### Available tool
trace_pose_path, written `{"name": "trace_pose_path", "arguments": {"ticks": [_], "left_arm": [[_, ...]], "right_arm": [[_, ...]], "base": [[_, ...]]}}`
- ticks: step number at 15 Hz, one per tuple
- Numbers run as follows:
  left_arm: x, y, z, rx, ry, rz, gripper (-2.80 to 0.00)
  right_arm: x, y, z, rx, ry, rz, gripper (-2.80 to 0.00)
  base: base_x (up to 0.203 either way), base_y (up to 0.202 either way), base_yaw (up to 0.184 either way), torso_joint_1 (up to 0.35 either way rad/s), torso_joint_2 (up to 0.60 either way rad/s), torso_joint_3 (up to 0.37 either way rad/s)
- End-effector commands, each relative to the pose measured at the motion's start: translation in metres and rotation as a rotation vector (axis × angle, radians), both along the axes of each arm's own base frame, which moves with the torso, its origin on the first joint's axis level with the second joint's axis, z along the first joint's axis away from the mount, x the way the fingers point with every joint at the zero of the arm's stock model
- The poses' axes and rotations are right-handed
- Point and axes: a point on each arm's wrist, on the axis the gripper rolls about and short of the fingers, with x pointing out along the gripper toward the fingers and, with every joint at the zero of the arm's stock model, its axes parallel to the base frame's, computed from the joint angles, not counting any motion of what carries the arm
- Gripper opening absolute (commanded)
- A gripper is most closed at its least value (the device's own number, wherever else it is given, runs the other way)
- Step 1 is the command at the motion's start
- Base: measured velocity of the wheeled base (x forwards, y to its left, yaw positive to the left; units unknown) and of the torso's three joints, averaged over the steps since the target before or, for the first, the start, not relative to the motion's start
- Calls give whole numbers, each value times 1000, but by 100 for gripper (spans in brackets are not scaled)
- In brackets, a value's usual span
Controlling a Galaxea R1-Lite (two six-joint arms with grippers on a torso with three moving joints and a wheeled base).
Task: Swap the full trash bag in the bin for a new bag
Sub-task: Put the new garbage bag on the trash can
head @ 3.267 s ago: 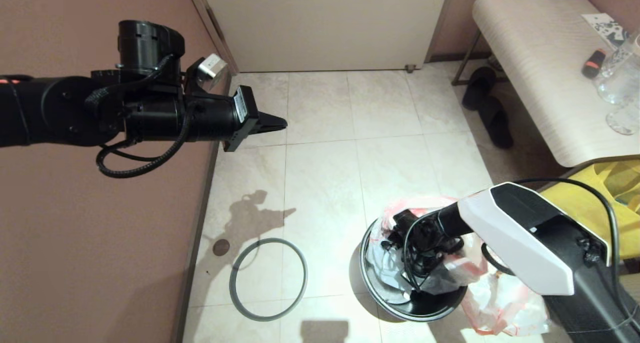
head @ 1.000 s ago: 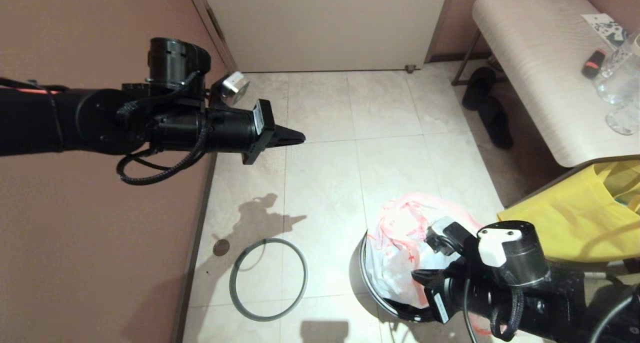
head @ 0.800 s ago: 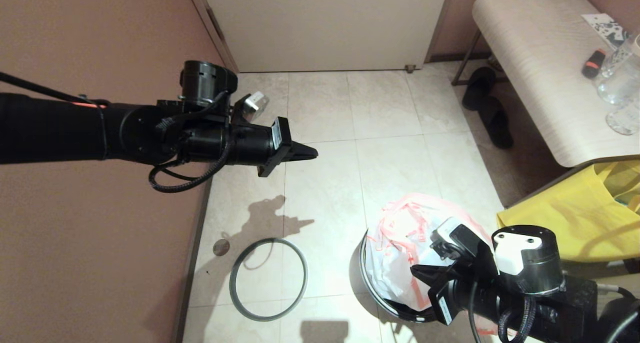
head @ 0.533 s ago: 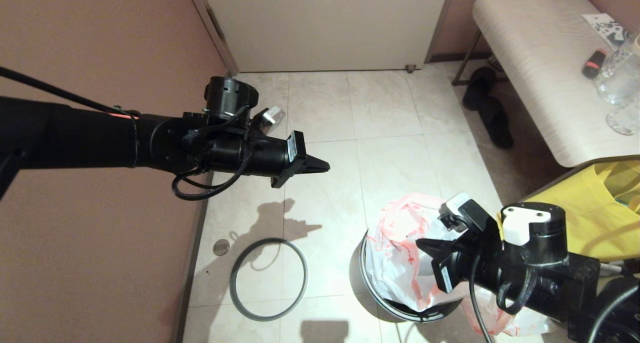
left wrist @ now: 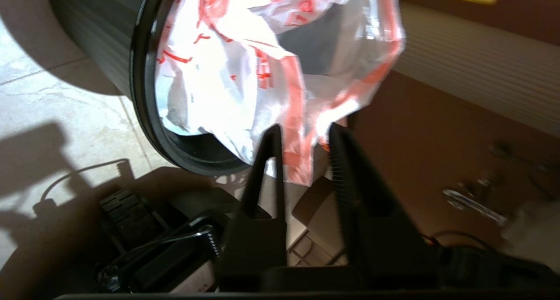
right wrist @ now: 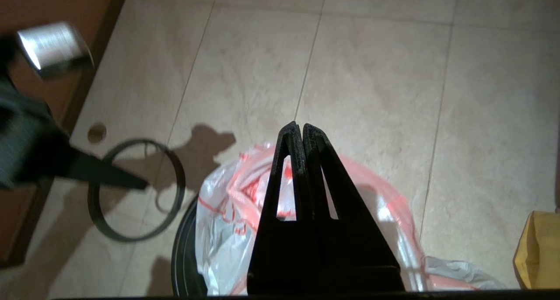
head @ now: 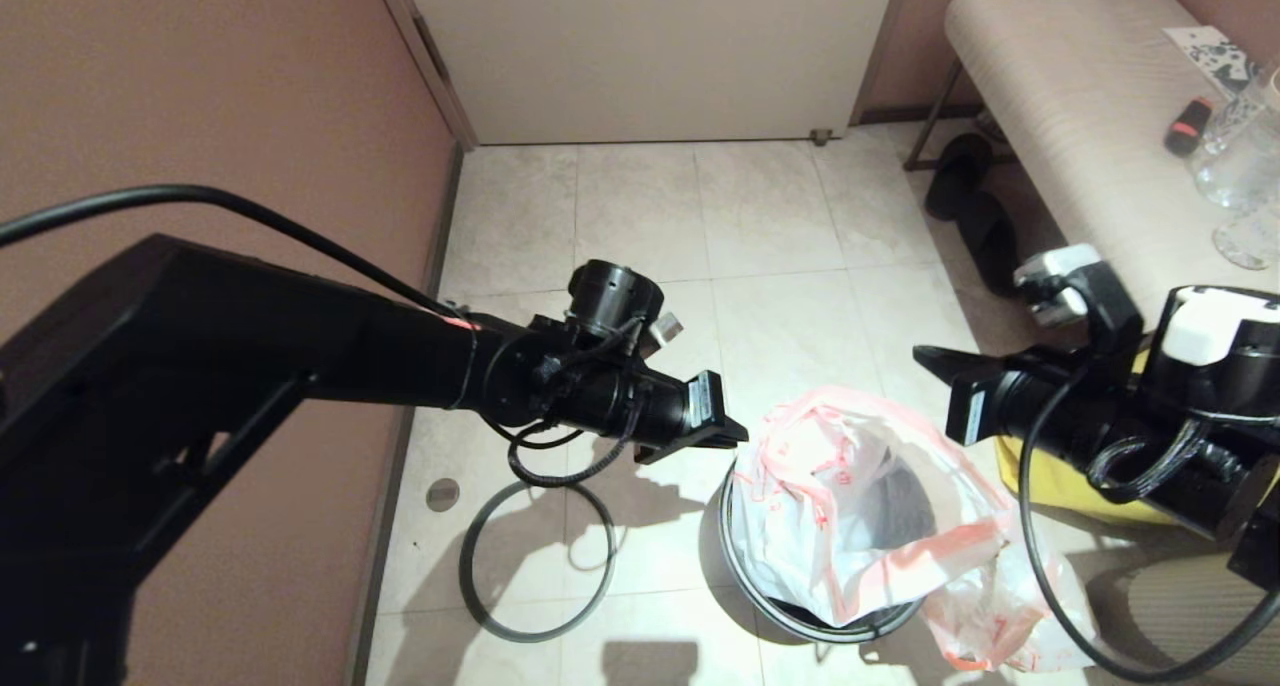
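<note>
L gripper (left wrist: 302, 136) sits at bin (head: 800, 621) rim, fingers slightly apart w/ new bag's (head: 850, 506) pink hem beyond them. New bag stands crumpled in bin. R gripper (right wrist: 302, 131) pressed together, empty, above bag. Full bag (head: 1000, 616) on floor beside bin, below R arm.

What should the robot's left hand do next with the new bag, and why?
Probably ease the left gripper forward and close on the pink hem. Its fingers stand apart beside the hem, gripping nothing. The new bag sits bunched in the bin, its hem not over the rim. The right gripper hangs shut and empty above.
</note>
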Motion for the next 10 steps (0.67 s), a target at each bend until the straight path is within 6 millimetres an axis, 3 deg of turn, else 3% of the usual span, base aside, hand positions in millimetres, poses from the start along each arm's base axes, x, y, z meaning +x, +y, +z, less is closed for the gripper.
{"name": "trace_pose_path", "arguments": {"ticks": [1, 4, 9, 10], "left_arm": [[3, -20, -34, 56, 48, -7, 0], [-2, -44, -45, 106, 30, 44, 0], [11, -69, -52, 72, -33, 43, 0], [14, -76, -61, 89, -38, 50, 0]], "right_arm": [[-11, -18, 35, 73, -94, -51, -280], [-11, -20, 43, 119, -92, -58, -280], [-13, -25, 48, 126, -109, -70, -280], [-16, -27, 52, 132, -124, -75, -280]], "base": [[0, 0, 0, 0, 0, 0], [0, 0, 0, 0, 0, 0], [0, 0, 0, 0, 0, 0], [0, 0, 0, 0, 0, 0]]}}
